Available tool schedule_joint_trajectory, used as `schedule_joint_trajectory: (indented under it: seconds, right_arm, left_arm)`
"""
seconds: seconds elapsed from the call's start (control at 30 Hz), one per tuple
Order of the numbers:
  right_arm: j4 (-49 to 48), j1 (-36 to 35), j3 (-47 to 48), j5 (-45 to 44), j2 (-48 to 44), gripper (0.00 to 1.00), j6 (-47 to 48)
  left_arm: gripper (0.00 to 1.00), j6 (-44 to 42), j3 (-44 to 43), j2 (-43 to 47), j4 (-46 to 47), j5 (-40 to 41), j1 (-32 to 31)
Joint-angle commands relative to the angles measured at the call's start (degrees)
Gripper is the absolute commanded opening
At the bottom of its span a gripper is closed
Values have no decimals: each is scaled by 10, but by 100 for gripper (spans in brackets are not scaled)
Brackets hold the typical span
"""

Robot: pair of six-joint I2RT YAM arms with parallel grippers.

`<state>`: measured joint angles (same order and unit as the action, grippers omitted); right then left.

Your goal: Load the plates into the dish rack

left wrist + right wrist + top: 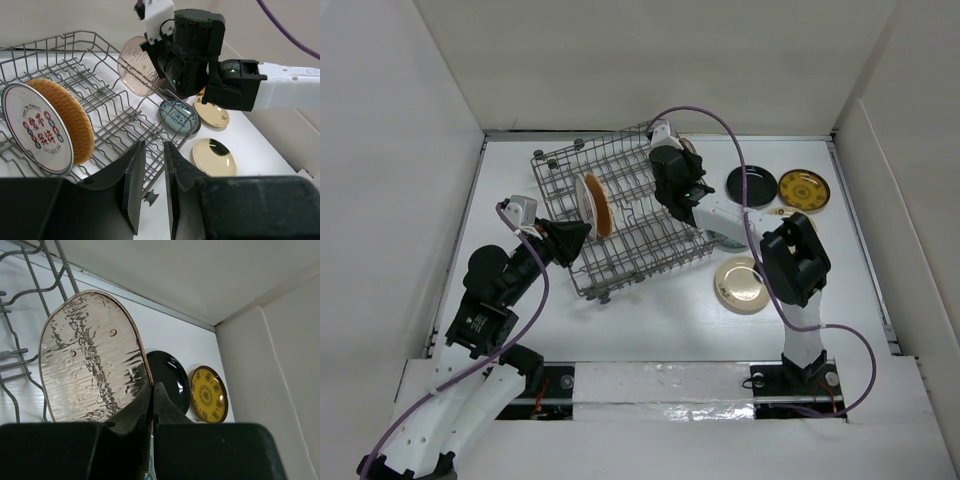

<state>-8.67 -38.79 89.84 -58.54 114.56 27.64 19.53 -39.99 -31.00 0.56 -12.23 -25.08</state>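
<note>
I'm reading clock positions off the overhead view, centred on the dish rack (645,255). It sits skewed on the white table (650,330), a little beyond the middle, and is by far the biggest item here.

The right arm reaches in from 4 o'clock. Its right gripper (152,390) is up at the rack's 1 o'clock corner, with its jaws pinched tight on the rim of the pinkish copper plate (90,360). That plate is held on edge, above the rack's wires on that side. I cannot tell whether it touches any tine.

The left arm comes in from 8 o'clock. Its left gripper (154,165) hangs just at the rack's near-left edge, fingers a narrow gap apart with nothing between them.

Two plates already stand upright in the rack, left of its middle and close side by side. One is a whitish plate (32,132) with red characters, and the orange woven plate (75,125) is right behind it.

The remaining plates lie flat on the table outside the rack. A glossy black plate (752,184) is at 2 o'clock, with a yellow patterned plate (804,189) just beside it, farther out. A cream-gold plate (740,283) is at 4 o'clock. From the left wrist I also see a teal patterned plate (177,116) just beside the rack, under the right arm, and another cream plate (212,112) next to it.
</note>
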Motion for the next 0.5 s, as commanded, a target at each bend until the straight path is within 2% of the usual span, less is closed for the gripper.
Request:
schedule_joint_trajectory:
  seconds: [0.0,0.47]
  right_arm:
    - [-54,-12,31,-24,2,0,19]
    - [-22,-29,53,-13,57,0,-15]
  left_arm:
    - [19,-7,-11,4,17,5,-3]
    - [19,-7,-12,3,16,11,-3]
